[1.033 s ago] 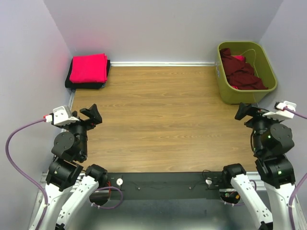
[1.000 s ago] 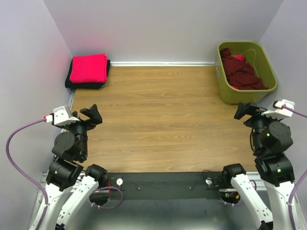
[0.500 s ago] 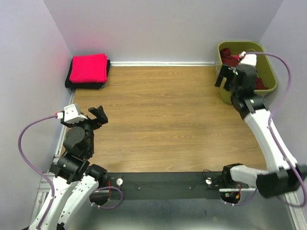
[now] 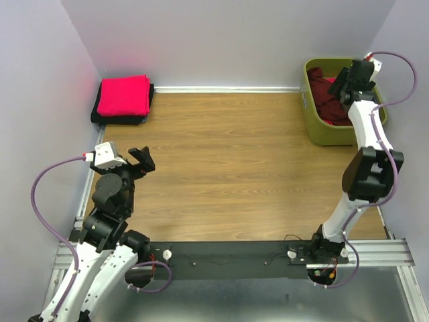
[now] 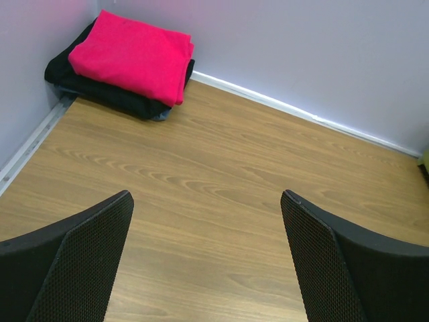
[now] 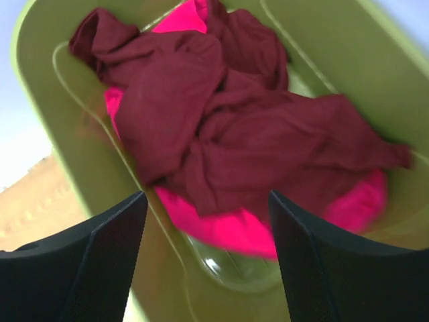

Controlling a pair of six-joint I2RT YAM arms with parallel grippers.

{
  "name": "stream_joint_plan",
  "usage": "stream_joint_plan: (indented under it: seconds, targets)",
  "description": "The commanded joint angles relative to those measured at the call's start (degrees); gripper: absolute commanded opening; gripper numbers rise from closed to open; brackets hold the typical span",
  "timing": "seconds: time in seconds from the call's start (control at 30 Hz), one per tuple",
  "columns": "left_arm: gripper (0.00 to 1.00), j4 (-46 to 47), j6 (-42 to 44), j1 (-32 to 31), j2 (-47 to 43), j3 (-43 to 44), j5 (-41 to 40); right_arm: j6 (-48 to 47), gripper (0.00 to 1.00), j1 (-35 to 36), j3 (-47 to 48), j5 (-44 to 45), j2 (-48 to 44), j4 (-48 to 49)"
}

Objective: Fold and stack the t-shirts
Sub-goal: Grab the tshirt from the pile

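T-shirts, top view: pink-red one (image 4: 124, 95) folded atop black one (image 4: 119, 120) in far-left corner of table (image 4: 228, 168); maroon one (image 4: 337, 105) crumpled in green bin (image 4: 310, 124), right gripper (image 4: 342, 87) over it. Left wrist: left gripper (image 5: 206, 196) fingers spread, empty, above wood. Right wrist: fingers apart, nothing held, maroon cloth below

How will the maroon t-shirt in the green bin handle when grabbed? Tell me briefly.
Probably floppy: the maroon t-shirt lies crumpled in loose folds, so it should drape when lifted. It may drag the pink t-shirt beneath it, since it lies bunched on top.
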Motion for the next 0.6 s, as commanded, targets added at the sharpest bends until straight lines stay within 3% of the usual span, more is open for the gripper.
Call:
stream_joint_plan:
  seconds: [0.0, 0.13, 0.5, 0.57]
  targets:
    - [0.98, 2.2, 0.4, -0.1, -0.6, -0.7, 1.1, 8.2, 0.78, -1.6, 6.2, -7.8, 8.1, -0.1]
    - [0.98, 2.2, 0.4, 0.0, 0.2, -0.6, 1.3, 12.2, 0.71, -2.4, 12.1, -10.2, 15.9, 0.0]
    - [0.98, 2.1, 0.0, -0.1, 1.1, -0.6, 1.4, 20.5, 0.65, -2.7, 24.1, -10.6, 31.2, 0.9]
    - [0.98, 2.2, 0.0, -0.1, 1.2, -0.6, 1.6, 21.3, 0.52, -2.7, 24.5, -10.6, 32.5, 1.2]
